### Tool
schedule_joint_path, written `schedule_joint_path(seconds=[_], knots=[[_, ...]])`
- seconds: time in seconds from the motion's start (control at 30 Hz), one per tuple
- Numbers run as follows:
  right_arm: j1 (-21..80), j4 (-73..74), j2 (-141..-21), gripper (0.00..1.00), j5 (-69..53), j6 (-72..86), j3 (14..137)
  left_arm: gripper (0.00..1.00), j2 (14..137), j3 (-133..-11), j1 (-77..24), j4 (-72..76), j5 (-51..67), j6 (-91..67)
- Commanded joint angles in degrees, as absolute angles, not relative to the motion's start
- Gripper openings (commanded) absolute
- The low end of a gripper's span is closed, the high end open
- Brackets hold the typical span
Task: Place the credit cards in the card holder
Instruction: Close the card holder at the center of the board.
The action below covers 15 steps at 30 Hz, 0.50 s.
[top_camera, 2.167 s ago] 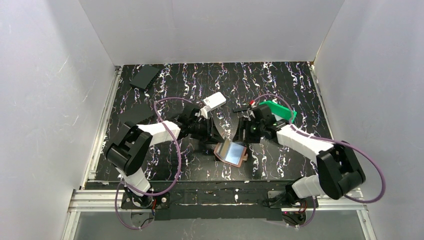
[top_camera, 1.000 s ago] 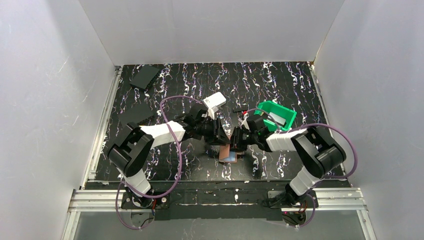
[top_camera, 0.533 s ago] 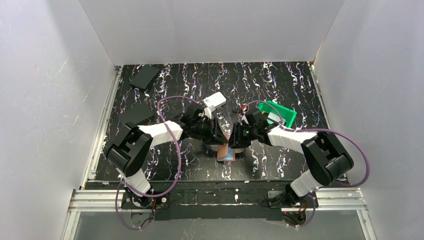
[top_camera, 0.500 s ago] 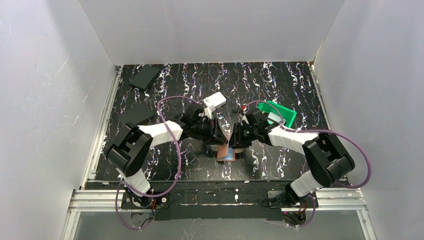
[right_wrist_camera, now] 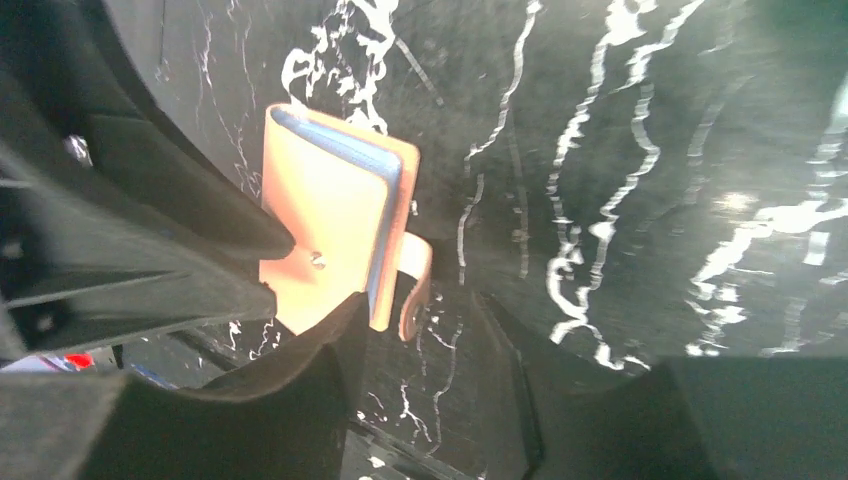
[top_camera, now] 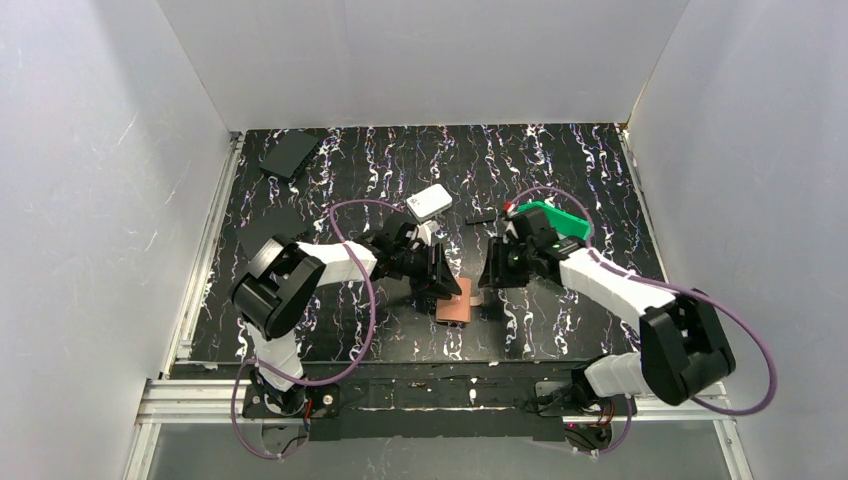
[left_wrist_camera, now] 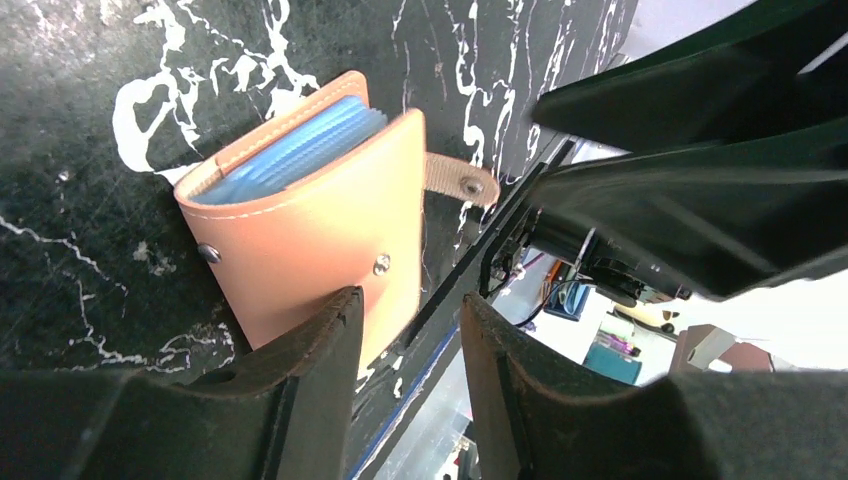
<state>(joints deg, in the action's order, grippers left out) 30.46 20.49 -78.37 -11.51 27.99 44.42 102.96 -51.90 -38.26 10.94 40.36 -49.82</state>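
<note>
The small orange-brown leather card holder (top_camera: 456, 303) lay folded shut on the black white-veined table (top_camera: 380, 160), near the front edge and between my two arms. Its light-blue inner leaves (left_wrist_camera: 300, 145) showed at the open edge. Its snap tab (left_wrist_camera: 455, 180) stuck out loose to the side, not pressed onto the stud on the cover. My left gripper (top_camera: 445, 285) hung right over the holder's far-left edge with its fingers a moderate way apart and nothing clamped between them. One fingertip overlapped the cover's near edge, though I could not tell whether it touched the leather. My right gripper (top_camera: 488, 276) stood just beside the holder on the tab side, clear of it. Its fingers were also parted and empty, with the tab visible in the gap between them. Farther back sat a white rounded box (top_camera: 430, 203) and, behind my right arm, a green plastic bin (top_camera: 555, 222). A dark flat rectangle (top_camera: 290, 153) lay in the far left corner.
</note>
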Motion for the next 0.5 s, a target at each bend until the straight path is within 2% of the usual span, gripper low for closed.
schedule_joint_path(seconds=[0.0,0.1,0.23,0.4,0.47], knots=[[25.36,24.11,-73.37,0.54,-13.97,25.46,44.99,0.39,104.54,-53.28,-38.84,12.1,43.24,-50.1],[24.96,20.53,-73.31,0.58,-19.07,26.85,42.28,0.36,103.46,-52.45,-38.84,12.22,42.33,-49.64],[24.89,15.39,-74.76,0.56,-24.26,28.86,39.43,0.26,103.8,-52.29,-38.82,12.22,41.97,-49.69],[24.88,12.74,-75.98,0.41,-23.81,28.3,38.43,0.17,105.74,-52.27,-38.79,12.22,39.89,-49.65],[24.95,12.18,-76.03,0.38,-23.61,28.07,38.34,0.15,106.59,-52.57,-38.73,12.22,39.64,-49.66]])
